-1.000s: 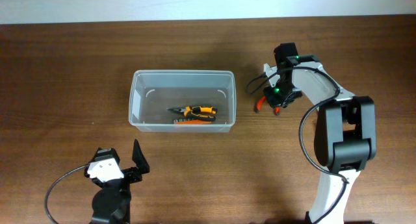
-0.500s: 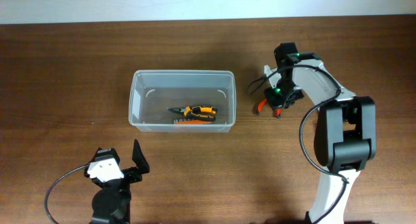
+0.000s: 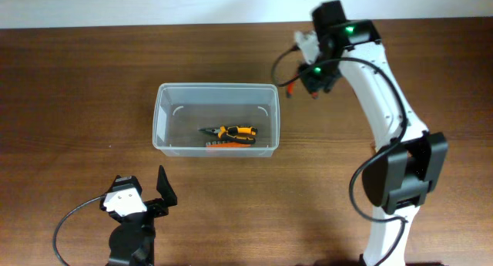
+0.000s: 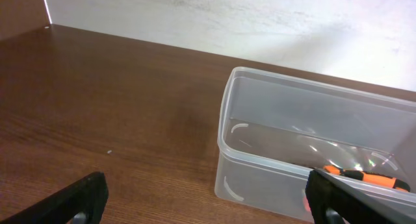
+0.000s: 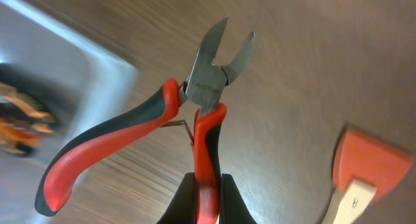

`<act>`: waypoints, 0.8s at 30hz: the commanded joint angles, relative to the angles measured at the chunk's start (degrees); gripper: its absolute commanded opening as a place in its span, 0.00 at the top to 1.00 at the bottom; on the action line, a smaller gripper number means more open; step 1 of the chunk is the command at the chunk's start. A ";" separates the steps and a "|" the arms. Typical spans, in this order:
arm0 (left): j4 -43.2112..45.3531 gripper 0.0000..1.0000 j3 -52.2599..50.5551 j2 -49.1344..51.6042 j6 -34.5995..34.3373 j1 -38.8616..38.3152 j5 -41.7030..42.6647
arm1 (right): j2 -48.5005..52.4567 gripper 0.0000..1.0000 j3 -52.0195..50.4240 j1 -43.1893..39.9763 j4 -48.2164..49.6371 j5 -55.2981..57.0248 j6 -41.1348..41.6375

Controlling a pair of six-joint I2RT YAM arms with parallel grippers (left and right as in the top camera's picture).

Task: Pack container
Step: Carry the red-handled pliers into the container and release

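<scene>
The clear plastic container [image 3: 158, 119] stands mid-table with orange-and-black pliers [image 3: 231, 133] inside. My right gripper [image 3: 310, 75] is just off its back right corner, shut on one handle of red-and-black cutters [image 3: 291, 87]. In the right wrist view the cutters [image 5: 201, 113] hang above the wood with jaws slightly apart, the fingers [image 5: 207, 201] clamp the right handle, and the container [image 5: 45, 62] lies to the left. My left gripper [image 3: 146, 200] is open and empty at the front left. In its wrist view [image 4: 211, 214] it faces the container [image 4: 260, 152] and the pliers [image 4: 364, 177].
An orange-headed tool with a pale handle [image 5: 367, 175] lies on the table at the lower right of the right wrist view. The dark wooden table ends at a white wall [image 4: 260, 16] behind the container.
My right arm has carried the cutters up and to the back left, from the table right of the container to its back right corner. The left arm has not moved.
</scene>
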 commanded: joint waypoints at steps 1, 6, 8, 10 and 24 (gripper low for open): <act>-0.09 0.01 -0.15 -0.17 0.50 -0.24 -0.20 | -2.40 0.96 3.48 4.22 -0.44 -1.38 -5.60; -0.09 0.01 -0.15 -0.17 0.50 -0.22 -0.20 | -2.40 0.96 4.09 10.14 0.15 -1.60 -12.85; -0.09 0.01 -0.17 -0.17 0.50 -0.24 -0.20 | -2.38 0.96 4.07 12.50 0.11 -2.91 -18.03; -0.09 0.01 -0.15 -0.17 0.50 -0.24 -0.20 | -2.38 0.96 4.09 14.69 0.11 -4.55 -24.76; -0.09 0.01 -0.15 -0.17 0.50 -0.24 -0.20 | 1.03 0.96 3.63 20.31 4.28 -5.53 -40.35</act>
